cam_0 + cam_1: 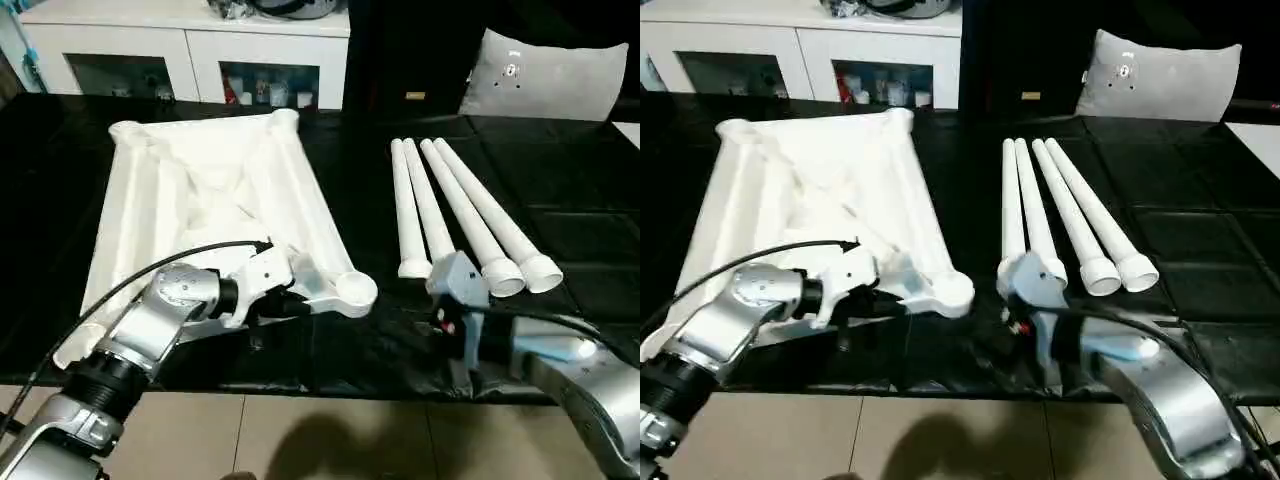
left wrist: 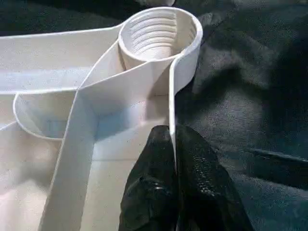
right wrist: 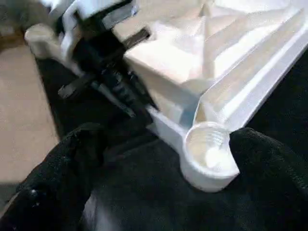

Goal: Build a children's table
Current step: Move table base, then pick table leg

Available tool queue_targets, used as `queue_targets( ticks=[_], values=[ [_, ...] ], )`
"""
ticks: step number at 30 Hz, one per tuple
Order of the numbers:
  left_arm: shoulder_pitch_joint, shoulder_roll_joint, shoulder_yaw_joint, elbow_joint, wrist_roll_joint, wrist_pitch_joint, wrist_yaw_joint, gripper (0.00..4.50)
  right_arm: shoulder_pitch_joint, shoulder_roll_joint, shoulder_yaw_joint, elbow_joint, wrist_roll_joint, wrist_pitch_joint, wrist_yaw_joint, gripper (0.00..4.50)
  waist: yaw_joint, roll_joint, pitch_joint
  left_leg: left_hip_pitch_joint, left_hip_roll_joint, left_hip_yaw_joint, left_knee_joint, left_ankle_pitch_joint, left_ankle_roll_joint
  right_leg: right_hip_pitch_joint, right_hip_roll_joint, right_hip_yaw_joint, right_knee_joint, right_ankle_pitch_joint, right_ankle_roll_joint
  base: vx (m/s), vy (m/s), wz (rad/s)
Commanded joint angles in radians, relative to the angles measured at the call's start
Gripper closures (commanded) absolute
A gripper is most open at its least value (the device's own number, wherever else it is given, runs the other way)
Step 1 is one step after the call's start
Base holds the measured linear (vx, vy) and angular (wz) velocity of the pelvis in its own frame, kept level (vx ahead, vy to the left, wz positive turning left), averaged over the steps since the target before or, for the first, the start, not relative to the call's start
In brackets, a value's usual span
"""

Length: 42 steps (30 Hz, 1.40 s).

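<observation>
on black mat (image 1: 560, 200): table top (image 1: 200, 190) lies upside down, ribbed underside up, robot's left side. four legs (image 1: 460, 210) lie side by side to its right, well apart from it, none fitted. near corner socket (image 1: 355, 290) threaded, empty — other sockets likewise unfilled as far as visible. left gripper (image 2: 173, 149) clamped tight on thin rim wall of table top, just beside near socket. right gripper (image 3: 163, 159) spread wide, holding nothing, facing same socket. progress: assembly not begun — all four legs remain to pick and seat.
</observation>
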Motion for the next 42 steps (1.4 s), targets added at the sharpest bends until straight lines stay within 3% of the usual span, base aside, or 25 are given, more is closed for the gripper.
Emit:
queue_targets(
  ticks=[1, 4, 5, 8, 9, 10, 11, 13, 15, 16, 20, 21, 22, 29, 30, 31, 32, 34, 36, 37, 42],
  values=[
    [0.003, 0.015, 0.04, -0.048, -0.028, 0.002, -0.01, 3.93, -0.033, 0.022, -0.044, 0.014, 0.01, 0.01, -0.043, 0.0, 0.006, -0.006, -0.056, -0.006, 0.07, -0.014, -0.087, -0.041, 0.025, 0.047, -0.086, 0.041, -0.061, -0.067, -0.251, 0.0, 0.0, 0.0],
    [0.021, 0.026, 0.058, -0.094, -0.052, 0.012, -0.02, 3.74, -0.092, 0.063, -0.057, 0.054, -0.006, -0.014, -0.086, 0.0, 0.007, -0.001, -0.059, -0.001, 0.068, -0.01, -0.083, -0.002, 0.028, 0.043, -0.081, 0.039, -0.054, 0.018, -0.272, 0.0, 0.0, 0.0],
    [0.026, 0.024, 0.071, -0.11, -0.061, 0.019, -0.01, 3.52, -0.115, 0.077, -0.05, 0.077, -0.039, -0.035, -0.114, 0.0, 0.007, 0.001, -0.059, -0.001, 0.068, -0.009, -0.083, -0.003, 0.026, 0.043, -0.08, 0.039, -0.053, 0.024, -0.274, 0.0, 0.0, 0.0],
    [0.037, 0.019, 0.098, -0.151, -0.09, 0.043, 0.002, 3.42, -0.177, 0.118, -0.038, 0.143, -0.092, -0.047, -0.186, 0.0, 0.008, 0.002, -0.058, -0.001, 0.065, -0.005, -0.085, -0.032, 0.003, 0.043, -0.079, 0.038, -0.054, -0.014, -0.276, 0.0, 0.0, 0.0],
    [0.058, 0.021, 0.12, -0.207, -0.114, 0.055, 0.012, 3.15, -0.266, 0.168, -0.031, 0.24, -0.179, 0.035, -0.34, 0.0, 0.007, 0.007, -0.057, 0.003, 0.066, -0.005, -0.086, -0.026, -0.016, 0.039, -0.076, 0.038, -0.052, -0.017, -0.274, 0.0, 0.0, 0.0],
    [0.068, 0.022, 0.128, -0.233, -0.124, 0.063, 0.016, 3.15, -0.301, 0.189, -0.035, 0.277, -0.199, 0.09, -0.396, 0.0, 0.001, 0.004, -0.057, 0.0, 0.06, -0.003, -0.089, -0.031, -0.036, 0.042, -0.071, 0.037, -0.054, -0.044, -0.267, 0.0, 0.0, 0.0],
    [0.083, 0.018, 0.145, -0.272, -0.129, 0.084, 0.038, 3.07, -0.357, 0.222, -0.051, 0.345, -0.201, 0.156, -0.457, 0.0, 0.005, 0.006, -0.059, 0.005, 0.06, 0.0, -0.087, -0.035, -0.043, 0.042, -0.073, 0.039, -0.055, -0.044, -0.263, 0.0, 0.0, 0.0],
    [0.092, 0.014, 0.161, -0.32, -0.12, 0.142, 0.083, 2.9, -0.44, 0.262, -0.089, 0.458, -0.176, 0.193, -0.5, 0.0, 0.003, 0.01, -0.06, 0.002, 0.06, 0.003, -0.086, -0.045, -0.055, 0.041, -0.071, 0.04, -0.051, -0.023, -0.258, 0.0, 0.0, 0.0],
    [0.095, 0.015, 0.165, -0.334, -0.117, 0.164, 0.095, 2.68, -0.462, 0.273, -0.1, 0.49, -0.173, 0.194, -0.514, 0.0, 0.008, 0.009, -0.061, 0.002, 0.06, 0.006, -0.085, -0.037, -0.056, 0.042, -0.069, 0.041, -0.051, 0.001, -0.247, 0.0, 0.0, 0.0],
    [0.107, 0.005, 0.185, -0.38, -0.124, 0.211, 0.135, 2.62, -0.528, 0.288, -0.105, 0.601, -0.198, 0.188, -0.547, 0.0, 0.009, 0.013, -0.063, -0.001, 0.06, 0.006, -0.085, -0.024, -0.06, 0.044, -0.068, 0.04, -0.047, 0.031, -0.245, 0.0, 0.0, 0.0],
    [0.124, -0.007, 0.203, -0.444, -0.151, 0.254, 0.163, 2.36, -0.595, 0.3, -0.116, 0.723, -0.218, 0.166, -0.573, 0.0, 0.011, 0.01, -0.065, -0.007, 0.059, 0.008, -0.082, 0.012, -0.062, 0.049, -0.066, 0.038, -0.042, 0.098, -0.261, 0.0, 0.0, 0.0],
    [0.142, -0.01, 0.208, -0.505, -0.173, 0.301, 0.181, 2.23, -0.651, 0.315, -0.129, 0.827, -0.234, 0.148, -0.604, 0.0, 0.009, 0.004, -0.068, -0.006, 0.059, 0.01, -0.079, 0.026, -0.056, 0.05, -0.067, 0.038, -0.037, 0.123, -0.265, 0.0, 0.0, 0.0],
    [0.147, -0.01, 0.208, -0.523, -0.178, 0.317, 0.188, 2.18, -0.672, 0.322, -0.136, 0.866, -0.238, 0.148, -0.617, 0.0, 0.009, 0.005, -0.068, -0.006, 0.057, 0.009, -0.08, 0.029, -0.052, 0.049, -0.066, 0.037, -0.038, 0.12, -0.269, 0.0, 0.0, 0.0],
    [0.158, -0.019, 0.197, -0.575, -0.17, 0.389, 0.221, 1.99, -0.759, 0.334, -0.155, 1.086, -0.255, 0.061, -0.673, 0.0, 0.011, 0.003, -0.064, -0.006, 0.058, 0.015, -0.079, 0.003, -0.04, 0.046, -0.064, 0.036, -0.042, 0.069, -0.263, 0.0, 0.0, 0.0],
    [0.158, -0.02, 0.195, -0.58, -0.162, 0.402, 0.237, 1.99, -0.774, 0.338, -0.165, 1.136, -0.26, 0.043, -0.68, 0.0, 0.011, -0.009, -0.065, -0.008, 0.059, 0.018, -0.079, 0.009, -0.033, 0.047, -0.064, 0.037, -0.042, 0.075, -0.258, 0.0, 0.0, 0.0],
    [0.158, -0.02, 0.194, -0.581, -0.155, 0.404, 0.247, 1.99, -0.781, 0.338, -0.165, 1.163, -0.266, 0.036, -0.681, 0.0, 0.013, -0.003, -0.065, -0.008, 0.059, 0.016, -0.079, 0.011, -0.03, 0.047, -0.065, 0.035, -0.041, 0.066, -0.258, 0.0, 0.0, 0.0],
    [0.157, -0.02, 0.193, -0.581, -0.151, 0.402, 0.254, 1.99, -0.786, 0.338, -0.161, 1.182, -0.273, 0.032, -0.679, 0.0, 0.011, -0.012, -0.066, -0.008, 0.059, 0.018, -0.079, 0.014, -0.027, 0.046, -0.065, 0.036, -0.042, 0.066, -0.258, 0.0, 0.0, 0.0],
    [0.162, -0.019, 0.192, -0.592, -0.154, 0.409, 0.262, 1.99, -0.796, 0.337, -0.151, 1.22, -0.286, 0.021, -0.678, 0.0, 0.012, -0.005, -0.067, -0.008, 0.06, 0.017, -0.077, 0.026, -0.024, 0.045, -0.065, 0.035, -0.038, 0.075, -0.26, 0.0, 0.0, 0.0],
    [0.175, -0.016, 0.194, -0.616, -0.165, 0.439, 0.265, 1.99, -0.809, 0.342, -0.161, 1.281, -0.284, 0.005, -0.686, 0.0, 0.012, -0.007, -0.068, -0.008, 0.06, 0.018, -0.075, 0.045, -0.018, 0.045, -0.065, 0.034, -0.035, 0.111, -0.268, 0.0, 0.0, 0.0],
    [0.176, -0.016, 0.195, -0.619, -0.166, 0.448, 0.268, 1.99, -0.815, 0.343, -0.165, 1.307, -0.284, -0.007, -0.688, 0.0, 0.012, -0.016, -0.067, -0.011, 0.06, 0.019, -0.075, 0.05, -0.011, 0.047, -0.066, 0.034, -0.033, 0.115, -0.273, 0.0, 0.0, 0.0],
    [0.178, -0.009, 0.189, -0.622, -0.16, 0.456, 0.275, 1.99, -0.841, 0.352, -0.195, 1.387, -0.256, 0.015, -0.641, 0.0, 0.012, -0.012, -0.067, -0.01, 0.06, 0.021, -0.073, 0.052, 0.009, 0.044, -0.064, 0.033, -0.033, 0.125, -0.285, 0.0, 0.0, 0.0]
  ],
)
